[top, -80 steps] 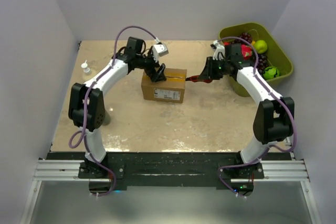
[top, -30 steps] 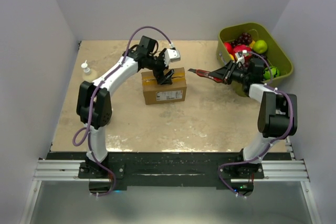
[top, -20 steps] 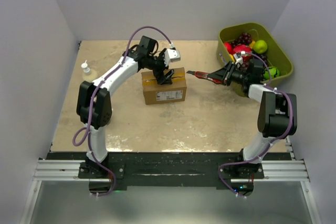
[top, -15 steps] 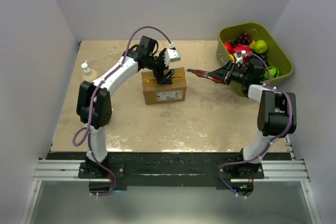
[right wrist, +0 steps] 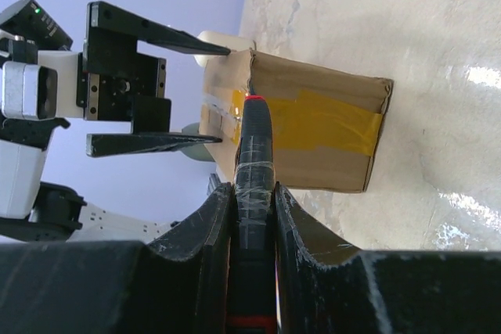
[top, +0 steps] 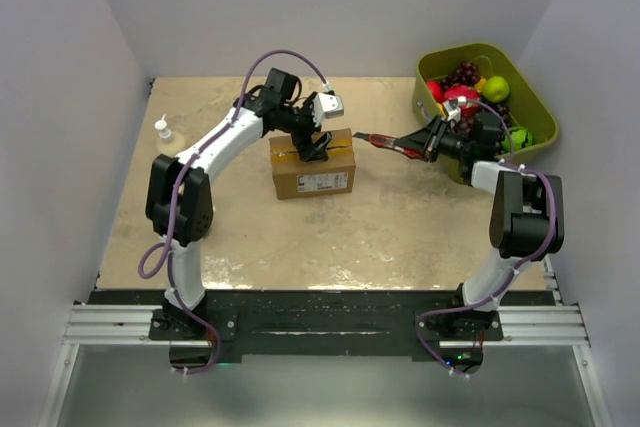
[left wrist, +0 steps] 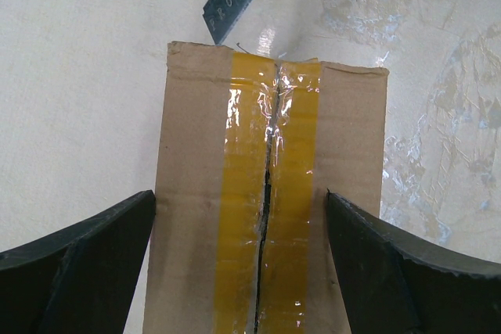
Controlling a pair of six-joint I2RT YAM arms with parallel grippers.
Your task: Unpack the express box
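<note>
Express box (top: 312, 169) sits mid-table, your left gripper (left wrist: 239, 197) spread wide over its top. Your right gripper (right wrist: 250, 193) pinches a utility knife (top: 385, 141), blade at the box's end. The yellow tape (left wrist: 293, 193) looks slit along the seam, so parting the flaps likely comes next.

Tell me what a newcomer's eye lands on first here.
First, the express box mid-table, its yellow tape already slit along the seam, with the left claw open just above it. Next, the red-handled knife gripped in the right claw, its blade tip by the box's right edge. Then the green bin of fruit at the table's far right corner.
</note>
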